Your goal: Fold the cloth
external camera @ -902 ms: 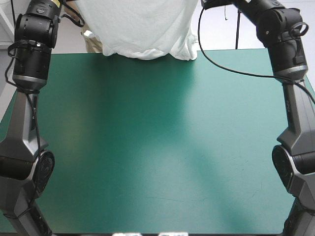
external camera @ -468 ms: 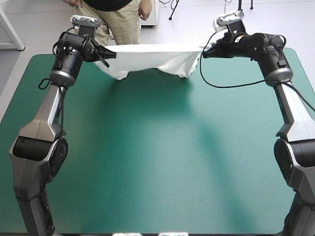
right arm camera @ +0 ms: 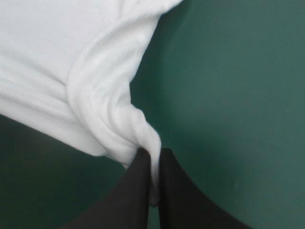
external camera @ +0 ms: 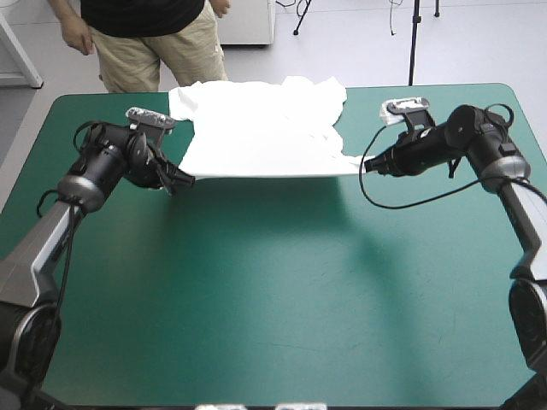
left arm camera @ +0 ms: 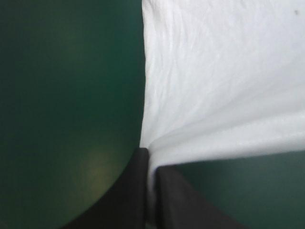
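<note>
Pinching near corners of the T-shirt (external camera: 256, 128), L gripper (external camera: 184, 179) & R gripper (external camera: 363, 165) have fingers (left arm camera: 133, 191) all but closed on fabric, w/ shirt spread far-centre on teal-green cover (external camera: 256, 282).

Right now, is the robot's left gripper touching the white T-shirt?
Touching. In the left wrist view, the left gripper has its black fingers pinched shut on a fold of the T-shirt, with white cloth squeezed between them.
</note>
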Controlling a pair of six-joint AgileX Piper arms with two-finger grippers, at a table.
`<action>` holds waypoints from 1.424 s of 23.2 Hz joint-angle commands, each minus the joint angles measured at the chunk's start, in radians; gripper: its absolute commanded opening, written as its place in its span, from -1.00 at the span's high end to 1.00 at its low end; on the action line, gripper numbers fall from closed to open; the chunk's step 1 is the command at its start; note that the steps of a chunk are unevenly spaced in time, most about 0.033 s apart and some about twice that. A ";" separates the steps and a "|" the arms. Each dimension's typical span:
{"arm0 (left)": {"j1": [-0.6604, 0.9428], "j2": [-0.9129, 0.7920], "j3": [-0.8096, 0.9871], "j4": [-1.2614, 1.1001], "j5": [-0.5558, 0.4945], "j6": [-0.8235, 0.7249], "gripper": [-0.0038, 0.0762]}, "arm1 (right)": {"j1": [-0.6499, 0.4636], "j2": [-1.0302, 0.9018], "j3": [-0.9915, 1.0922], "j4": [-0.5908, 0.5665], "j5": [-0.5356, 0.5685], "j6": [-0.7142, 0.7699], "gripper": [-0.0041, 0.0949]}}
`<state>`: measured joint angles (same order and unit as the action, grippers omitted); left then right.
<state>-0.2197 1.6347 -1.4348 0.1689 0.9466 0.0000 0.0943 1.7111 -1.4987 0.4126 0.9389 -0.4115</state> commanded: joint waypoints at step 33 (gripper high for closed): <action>0.002 -0.512 0.759 -0.347 -0.071 0.265 0.48 | 0.068 -0.555 0.799 -0.167 -0.074 0.190 0.22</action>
<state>-0.2186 1.1421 -0.6525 -0.1318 0.8812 0.2445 0.1669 1.1813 -0.6768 0.2464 0.8748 -0.2199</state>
